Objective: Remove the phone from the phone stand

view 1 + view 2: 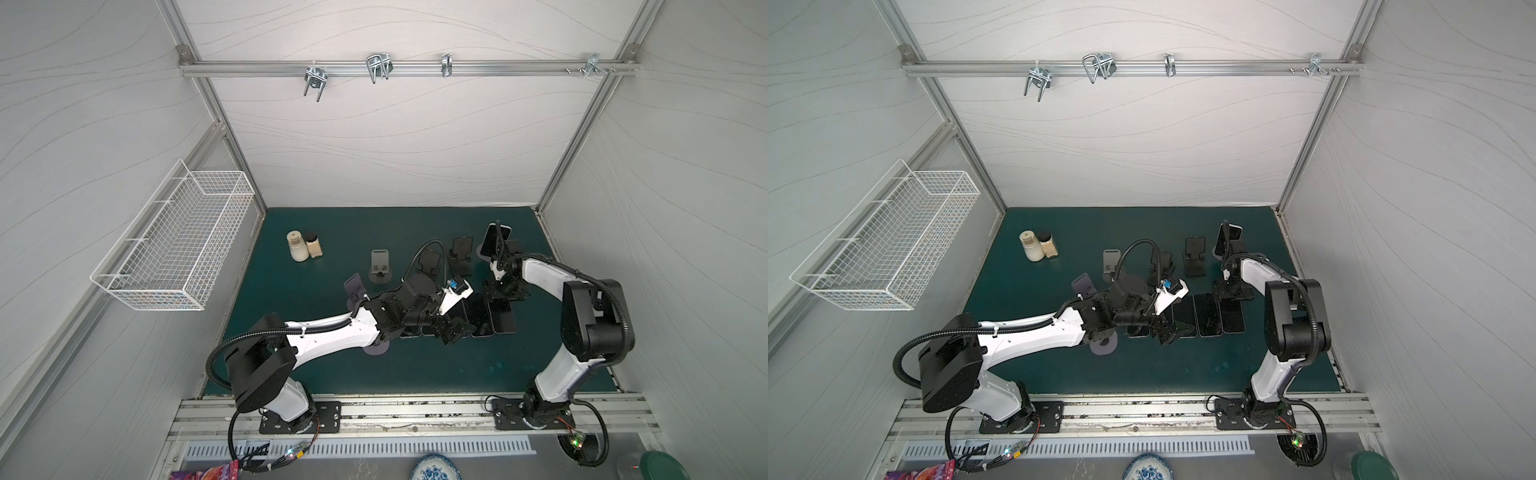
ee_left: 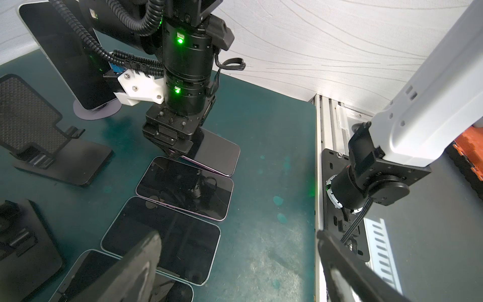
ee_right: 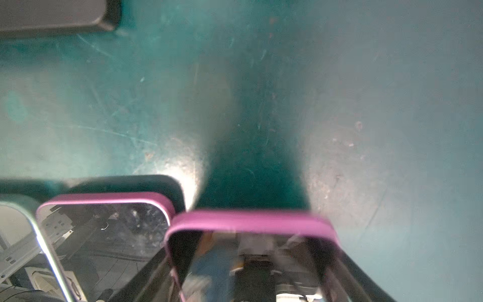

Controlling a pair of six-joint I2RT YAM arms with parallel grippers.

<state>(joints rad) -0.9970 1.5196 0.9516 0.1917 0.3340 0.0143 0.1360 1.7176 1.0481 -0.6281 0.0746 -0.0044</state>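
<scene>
A pink-edged phone (image 3: 248, 261) lies between the fingers of my right gripper (image 3: 252, 251), which is shut on it. Its gripped end tilts up off the green mat (image 2: 261, 130) at the right end of a row of flat phones (image 2: 185, 188). In both top views the right gripper (image 1: 505, 293) (image 1: 1229, 291) points down at the phone's (image 1: 500, 316) far end. Behind it another phone (image 1: 496, 239) leans on a phone stand with a lilac disc base (image 2: 96, 112). My left gripper (image 2: 240, 261) (image 1: 453, 328) hangs open over the row's left part, holding nothing.
Empty stands are behind the row: two black (image 1: 461, 253) (image 1: 430, 262), one grey (image 1: 380, 266), one lilac (image 1: 355, 289). Two jars (image 1: 303, 245) sit at the back left. A white wire basket (image 1: 174, 245) hangs on the left wall.
</scene>
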